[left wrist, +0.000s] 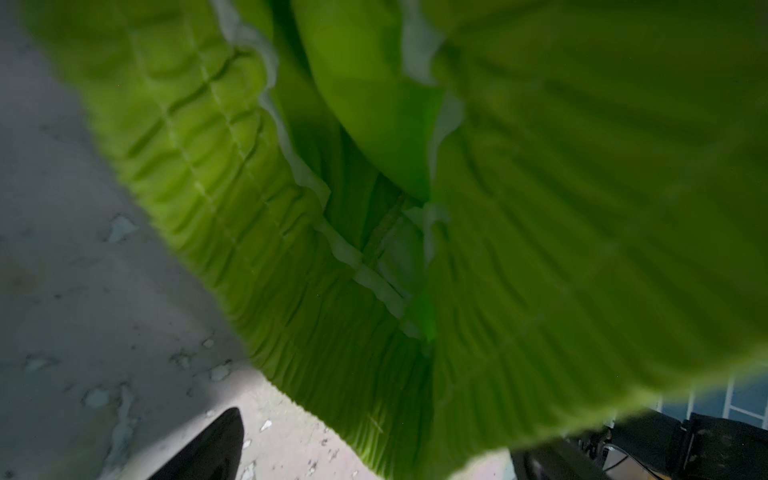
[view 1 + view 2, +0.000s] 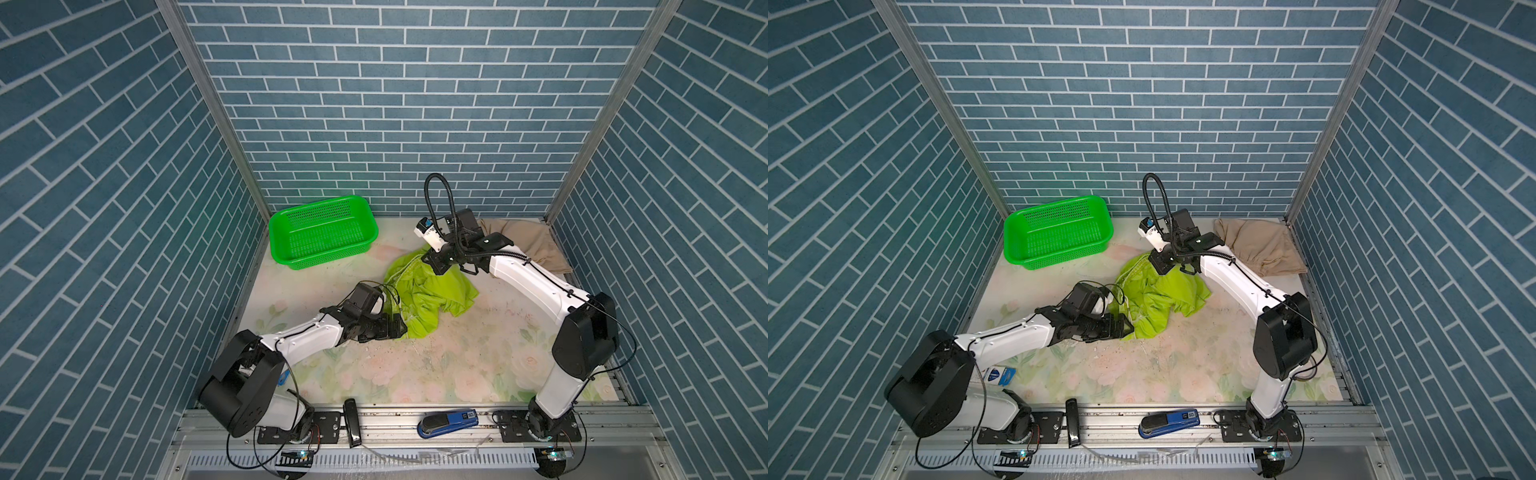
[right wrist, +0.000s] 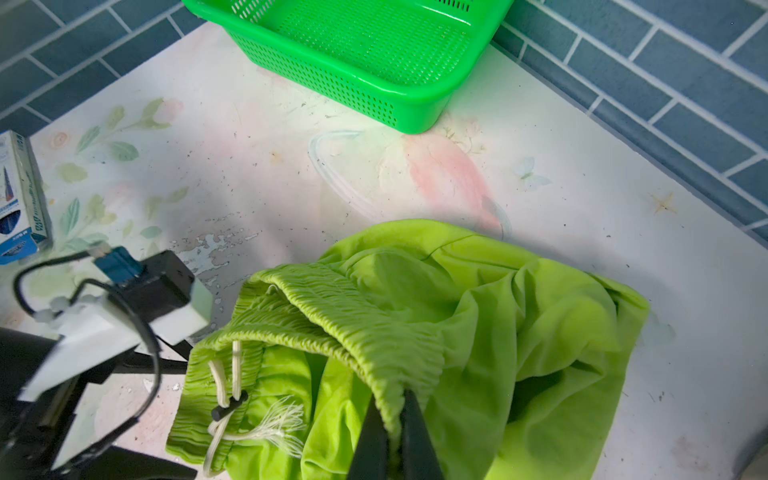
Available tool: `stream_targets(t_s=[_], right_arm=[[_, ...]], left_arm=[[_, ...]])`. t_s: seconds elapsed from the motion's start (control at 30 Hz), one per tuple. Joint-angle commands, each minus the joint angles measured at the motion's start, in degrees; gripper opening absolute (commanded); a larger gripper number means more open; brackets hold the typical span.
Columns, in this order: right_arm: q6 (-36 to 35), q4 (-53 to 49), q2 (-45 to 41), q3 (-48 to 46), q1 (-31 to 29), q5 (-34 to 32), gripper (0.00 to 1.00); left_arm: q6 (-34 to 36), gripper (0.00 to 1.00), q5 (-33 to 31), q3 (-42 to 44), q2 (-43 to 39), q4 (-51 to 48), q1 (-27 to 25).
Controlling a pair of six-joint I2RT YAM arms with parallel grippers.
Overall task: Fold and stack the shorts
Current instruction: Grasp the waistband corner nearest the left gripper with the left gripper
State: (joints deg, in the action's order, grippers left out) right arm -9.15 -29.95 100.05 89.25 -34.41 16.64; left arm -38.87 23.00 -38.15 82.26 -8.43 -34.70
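Lime-green shorts (image 2: 432, 295) lay crumpled on the counter (image 2: 457, 353) just beside the green basket (image 2: 282, 232), on the side toward the arms' bases. The right jaws were clamped on a pinch of the gathered elastic waistband, as the right wrist view showed, probably to anchor that end so the garment could be pulled flat. The left jaws stood wide apart at the edge of the cloth farthest from the basket, with waistband folds right before them but nothing clamped, seemingly lined up to take a second hold. Beige shorts (image 2: 523, 245) rested well apart from the basket, beyond the right arm in the far corner, likely parked there to keep the working area free. Counted: two pairs of shorts, one basket, two arms.
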Motion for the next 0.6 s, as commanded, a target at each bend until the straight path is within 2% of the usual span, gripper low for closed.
stream_targets(t_s=[0.0,0.27,0.43,0.57], right_arm=[[2.6,2.9,-3.3,-0.8,0.5,2.6,0.00],[2.7,4.1,-4.4,-2.5,1.4,2.7,0.00],[3.3,5.0,-4.5,-2.9,1.7,3.1,0.00],[3.8,5.6,-4.5,-3.2,1.9,3.7,0.00]], left_arm=[[-2.0,0.99,-1.9,1.7,1.2,2.1,0.0],[-6.8,0.96,-2.1,6.1,-1.6,7.3,0.0],[-9.7,0.81,-0.1,9.4,-1.0,15.9,0.0],[-9.2,0.68,0.4,7.7,0.1,17.6,-0.3]])
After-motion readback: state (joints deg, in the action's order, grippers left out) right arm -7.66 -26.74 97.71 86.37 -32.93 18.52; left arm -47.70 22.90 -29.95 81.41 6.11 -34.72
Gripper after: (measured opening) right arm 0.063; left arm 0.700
